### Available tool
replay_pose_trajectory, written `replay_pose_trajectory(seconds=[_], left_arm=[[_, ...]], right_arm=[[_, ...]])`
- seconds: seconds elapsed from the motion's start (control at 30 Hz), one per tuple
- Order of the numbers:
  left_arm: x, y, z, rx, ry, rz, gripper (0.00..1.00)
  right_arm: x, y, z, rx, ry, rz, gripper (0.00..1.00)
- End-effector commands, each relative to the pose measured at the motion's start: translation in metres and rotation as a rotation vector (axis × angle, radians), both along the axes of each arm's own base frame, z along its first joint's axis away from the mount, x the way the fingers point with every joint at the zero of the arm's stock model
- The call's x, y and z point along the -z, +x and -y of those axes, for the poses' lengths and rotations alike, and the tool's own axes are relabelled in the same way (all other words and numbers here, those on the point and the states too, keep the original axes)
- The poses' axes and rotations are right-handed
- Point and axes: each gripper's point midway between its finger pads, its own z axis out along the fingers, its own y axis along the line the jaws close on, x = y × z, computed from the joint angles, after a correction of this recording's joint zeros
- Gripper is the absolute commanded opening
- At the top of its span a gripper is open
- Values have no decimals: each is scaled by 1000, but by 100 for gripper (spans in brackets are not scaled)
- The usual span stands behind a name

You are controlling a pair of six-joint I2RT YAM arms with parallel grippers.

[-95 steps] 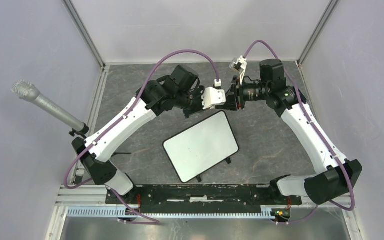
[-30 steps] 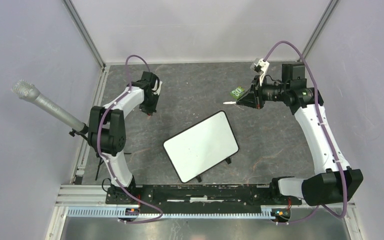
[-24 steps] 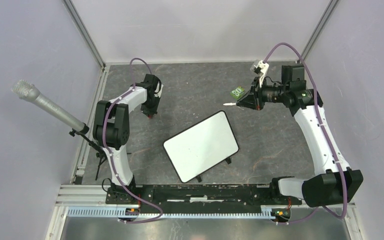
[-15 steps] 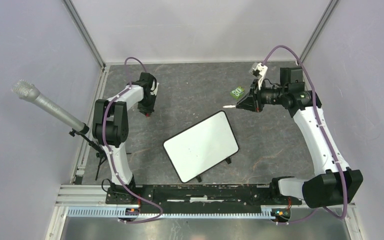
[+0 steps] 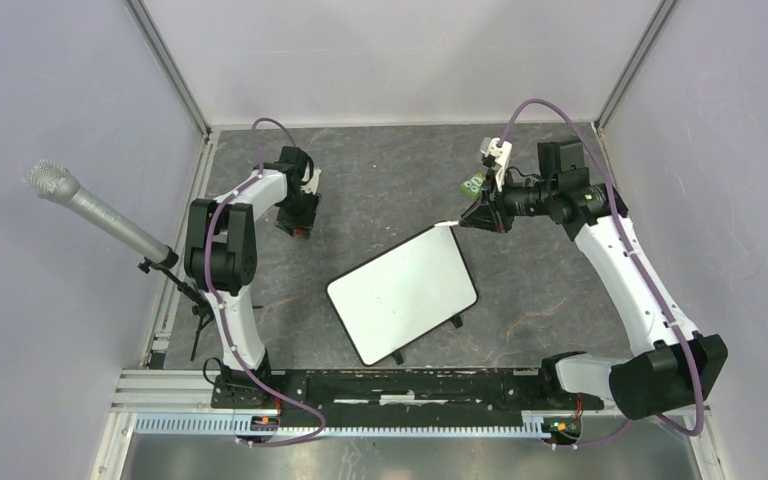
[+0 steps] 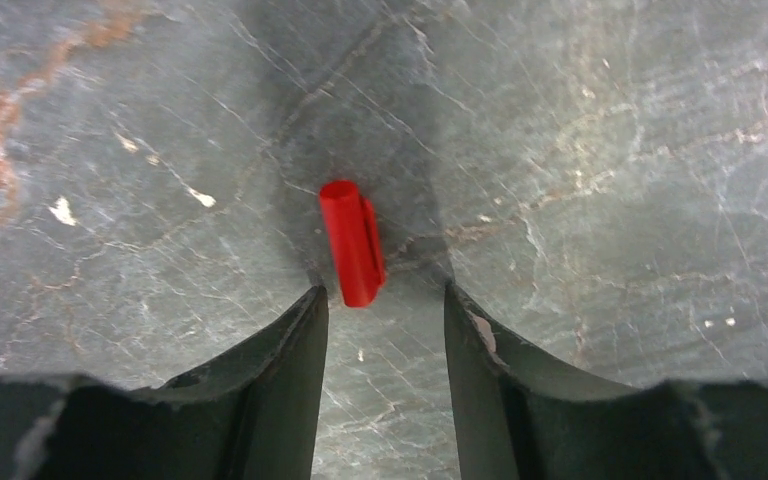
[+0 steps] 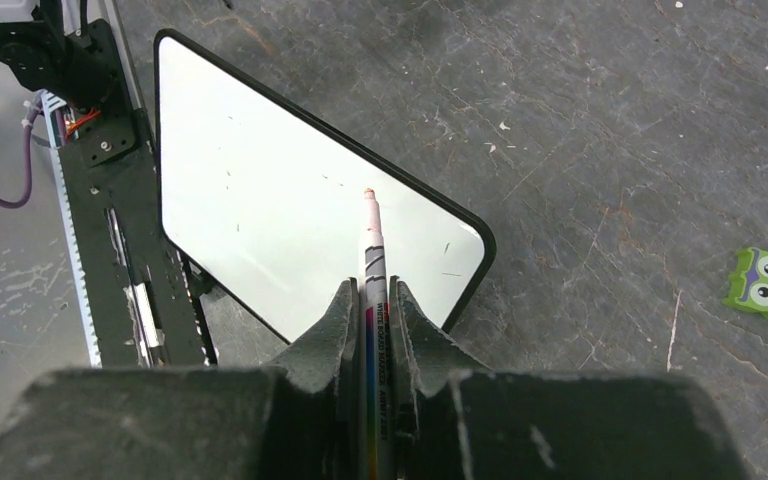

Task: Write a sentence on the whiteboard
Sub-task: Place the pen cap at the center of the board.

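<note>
Whiteboard [image 5: 402,292] lying flat at near centre of table [image 5: 380,190], blank; no sentence written yet. Marker [image 7: 371,235] clamped in right gripper [image 7: 371,292], tip held by board's far right corner; contact cannot be told. Tip best lowered gently, pressure kept light. Far left: left gripper [image 6: 383,295] jaws apart, red cap [image 6: 351,243] lying loose just beyond tips, seen clearly only from left wrist.

The left arm [image 5: 250,195] and right arm [image 5: 625,270] each have smooth white link shells between bulky black joint housings, with a purple cable [image 5: 530,102] looping along the links. A small white connector block [image 5: 501,155] caps the cable at the right wrist. The left tool [image 6: 385,300] and right tool [image 7: 372,285] each end in 2 dark, matte, tapered fingers [image 6: 280,390], scuffed pale at their edges.
</note>
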Motion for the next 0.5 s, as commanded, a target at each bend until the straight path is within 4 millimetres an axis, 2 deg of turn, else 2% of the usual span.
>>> replay_pose_trajectory(seconds=[0.0,0.2,0.37,0.4,0.47], left_arm=[[-39,-4,17,101,-73,36,56],[-84,-16,49,236,-123,94,68],[-122,-33,80,333,-207,130,72],[-130,-37,85,349,-221,139,81],[-145,-46,97,386,-267,151,86]], right_arm=[[-8,-1,-2,-23,-9,69,0],[-18,0,-7,-66,-10,96,0],[-12,-5,-15,-95,-30,101,0],[-10,-6,-16,-100,-34,103,0],[-9,-9,-19,-107,-35,115,0]])
